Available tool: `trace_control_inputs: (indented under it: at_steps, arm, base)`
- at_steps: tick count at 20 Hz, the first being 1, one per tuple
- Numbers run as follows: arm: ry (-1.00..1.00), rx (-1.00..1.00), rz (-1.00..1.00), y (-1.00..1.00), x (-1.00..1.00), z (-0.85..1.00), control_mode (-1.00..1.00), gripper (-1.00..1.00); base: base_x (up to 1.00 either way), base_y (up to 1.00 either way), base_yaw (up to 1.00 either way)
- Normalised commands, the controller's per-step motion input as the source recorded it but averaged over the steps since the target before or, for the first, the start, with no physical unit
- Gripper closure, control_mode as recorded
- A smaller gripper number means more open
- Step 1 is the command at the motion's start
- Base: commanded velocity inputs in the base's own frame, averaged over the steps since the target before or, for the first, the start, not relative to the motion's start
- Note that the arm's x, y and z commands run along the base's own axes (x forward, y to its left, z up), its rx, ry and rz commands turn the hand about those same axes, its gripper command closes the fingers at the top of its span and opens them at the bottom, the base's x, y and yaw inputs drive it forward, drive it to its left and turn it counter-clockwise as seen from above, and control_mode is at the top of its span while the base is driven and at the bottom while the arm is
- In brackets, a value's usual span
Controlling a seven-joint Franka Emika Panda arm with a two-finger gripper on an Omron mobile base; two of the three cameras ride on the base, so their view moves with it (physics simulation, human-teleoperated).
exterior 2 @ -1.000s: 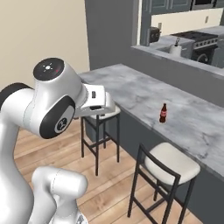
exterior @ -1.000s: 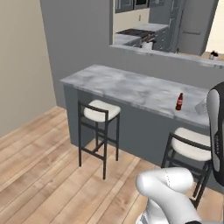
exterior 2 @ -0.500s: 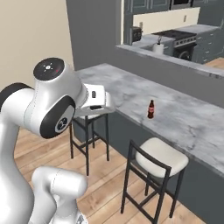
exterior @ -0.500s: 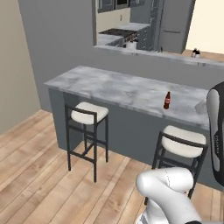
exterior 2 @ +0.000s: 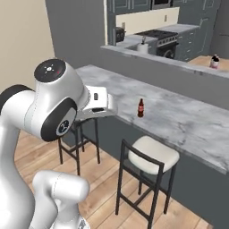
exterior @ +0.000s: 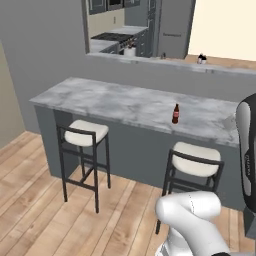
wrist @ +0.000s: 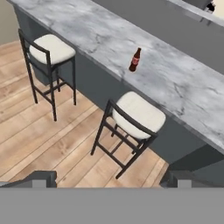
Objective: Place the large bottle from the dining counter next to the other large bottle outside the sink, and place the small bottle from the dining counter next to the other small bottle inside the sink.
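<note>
The small bottle (exterior: 175,114) (exterior 2: 140,108) (wrist: 135,60), dark brown with a red label, stands upright on the white marble dining counter (exterior: 115,100) (exterior 2: 188,123) (wrist: 83,24), a little back from its front edge. My gripper (wrist: 111,180) is open and empty, its fingertips (wrist: 43,177) set wide apart; it hangs well above the floor, short of the counter, and looks down at the bottle from a distance. My white hand (exterior 2: 96,100) is raised left of the bottle. The large bottles, the other small bottle and the sink are out of view.
Two black-framed stools with cream seats (exterior: 85,132) (exterior: 196,152) (wrist: 138,111) (wrist: 50,48) stand against the counter's front. Behind the counter runs a raised grey ledge with a small dark-topped object (exterior: 201,59) (exterior 2: 215,61). A stove (exterior: 112,37) lies beyond. Wooden floor below.
The base has driven, so the whole scene has slid leftward in both base views. The bottle still stands on the counter. The gripper stays open.
</note>
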Motion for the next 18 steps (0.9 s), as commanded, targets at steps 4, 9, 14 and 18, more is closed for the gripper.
trace_control_inputs:
  at_steps: [4,9,14,18]
  arm:
    - [0.00,0.00,0.00,0.00,0.00,0.00,1.00,-1.00]
    - [0.00,0.00,0.00,0.00,0.00,0.00,1.00,-1.00]
    - [0.00,0.00,0.00,0.00,0.00,0.00,1.00,-1.00]
    - [0.00,0.00,0.00,0.00,0.00,0.00,1.00,-1.00]
  base:
    - [0.00,0.00,-0.25]
    - [0.00,0.00,-0.25]
    - [0.00,0.00,-0.25]
    - [0.00,0.00,-0.25]
